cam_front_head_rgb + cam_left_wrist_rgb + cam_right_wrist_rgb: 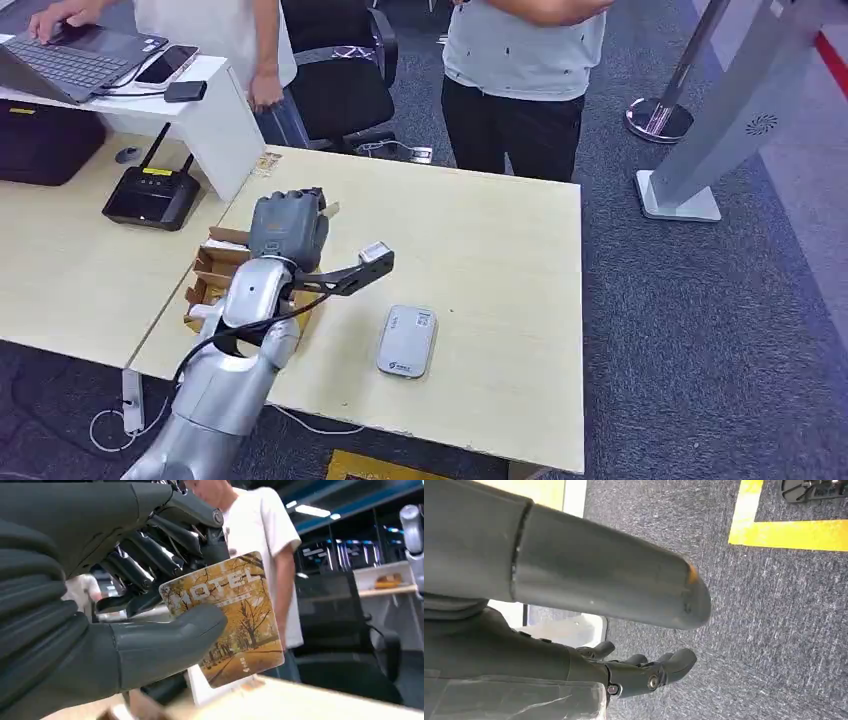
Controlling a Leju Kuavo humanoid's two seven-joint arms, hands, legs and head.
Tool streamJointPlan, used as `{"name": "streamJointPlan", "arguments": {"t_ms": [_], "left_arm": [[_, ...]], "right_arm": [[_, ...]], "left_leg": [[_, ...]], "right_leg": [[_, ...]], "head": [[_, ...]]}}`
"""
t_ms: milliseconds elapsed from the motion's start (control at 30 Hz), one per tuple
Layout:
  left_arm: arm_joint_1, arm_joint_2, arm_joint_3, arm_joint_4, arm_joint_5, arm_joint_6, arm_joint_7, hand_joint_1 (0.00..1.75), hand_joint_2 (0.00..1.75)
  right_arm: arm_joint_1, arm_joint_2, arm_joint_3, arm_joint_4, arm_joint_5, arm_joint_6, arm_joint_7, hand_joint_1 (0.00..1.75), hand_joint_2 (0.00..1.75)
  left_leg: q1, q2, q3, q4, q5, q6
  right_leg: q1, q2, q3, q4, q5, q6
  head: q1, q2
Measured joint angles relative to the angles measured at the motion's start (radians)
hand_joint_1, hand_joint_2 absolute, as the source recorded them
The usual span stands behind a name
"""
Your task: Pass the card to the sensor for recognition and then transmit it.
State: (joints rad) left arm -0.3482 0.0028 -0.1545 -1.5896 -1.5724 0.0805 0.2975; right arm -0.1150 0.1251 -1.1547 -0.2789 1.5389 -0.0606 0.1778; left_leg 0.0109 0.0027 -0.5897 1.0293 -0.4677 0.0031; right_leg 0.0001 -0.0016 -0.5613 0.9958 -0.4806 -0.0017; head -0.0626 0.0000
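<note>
I'm holding the card (225, 620) pinched between the left hand (115, 600) thumb and fingers (165, 540), sensor (406, 341) lying well beyond them on the table (500, 260), right hand (624, 672) hanging probably empty, fingers curling loosely; shallow pinch is risking slipping.

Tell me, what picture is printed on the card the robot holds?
Golden-yellow autumn trees on the rectangular plastic card, clearest in the left wrist view.

Sensor (406, 341) on table (500, 250) right of hand (288, 228) (card (225, 617) pinched), box (215, 270) seemingly beneath.
</note>
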Motion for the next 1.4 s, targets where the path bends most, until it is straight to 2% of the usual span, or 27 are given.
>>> {"name": "streamJointPlan", "arguments": {"t_ms": [167,367,667,733,833,1033,1400], "left_arm": [[-0.079,0.084,0.002,0.01,0.0,-0.02,0.026,1.75,1.75],[-0.135,0.141,0.013,0.047,0.0,-0.047,0.045,1.75,1.75],[-0.156,0.151,0.021,0.074,0.0,-0.051,0.037,1.75,1.75],[-0.197,0.17,0.042,0.148,0.0,-0.048,0.027,1.75,1.75],[-0.268,0.173,0.044,0.274,0.0,-0.063,0.08,1.75,1.75],[-0.338,0.168,0.044,0.372,0.0,-0.059,0.087,1.75,1.75],[-0.37,0.146,0.044,0.421,0.0,-0.051,0.074,1.75,1.75]], "right_arm": [[0.0,-0.003,0.0,0.002,0.009,0.005,-0.002,0.0,0.0],[-0.002,-0.006,0.0,0.007,0.017,0.008,-0.002,0.0,0.0],[-0.002,-0.007,0.0,0.008,0.019,0.009,-0.002,0.0,0.0],[-0.004,-0.007,0.0,0.009,0.024,0.009,-0.003,0.0,0.0],[-0.011,-0.008,0.002,0.012,0.032,0.014,0.002,0.0,0.0],[-0.018,-0.01,0.004,0.014,0.032,0.015,0.009,0.0,0.0],[-0.019,-0.013,0.004,0.017,0.031,0.016,0.011,0.0,0.0]], "left_leg": [[0.0,0.0,0.0,0.0,0.0,0.0],[0.0,0.0,0.0,0.0,0.0,0.0],[0.0,0.0,0.0,0.0,0.0,0.0],[0.0,0.0,0.0,0.0,0.0,0.0],[0.0,0.0,0.0,0.0,0.0,0.0],[0.0,0.0,0.0,0.0,0.0,0.0],[0.0,0.0,0.0,0.0,0.0,0.0]], "right_leg": [[0.0,0.0,0.0,0.0,0.0,0.0],[0.0,0.0,0.0,0.0,0.0,0.0],[0.0,0.0,0.0,0.0,0.0,0.0],[0.0,0.0,0.0,0.0,0.0,0.0],[0.0,0.0,0.0,0.0,0.0,0.0],[0.0,0.0,0.0,0.0,0.0,0.0],[0.0,0.0,0.0,0.0,0.0,0.0]], "head": [[0.0,0.0],[0.0,0.0],[0.0,0.0],[0.0,0.0],[0.0,0.0],[0.0,0.0],[0.0,0.0]]}}
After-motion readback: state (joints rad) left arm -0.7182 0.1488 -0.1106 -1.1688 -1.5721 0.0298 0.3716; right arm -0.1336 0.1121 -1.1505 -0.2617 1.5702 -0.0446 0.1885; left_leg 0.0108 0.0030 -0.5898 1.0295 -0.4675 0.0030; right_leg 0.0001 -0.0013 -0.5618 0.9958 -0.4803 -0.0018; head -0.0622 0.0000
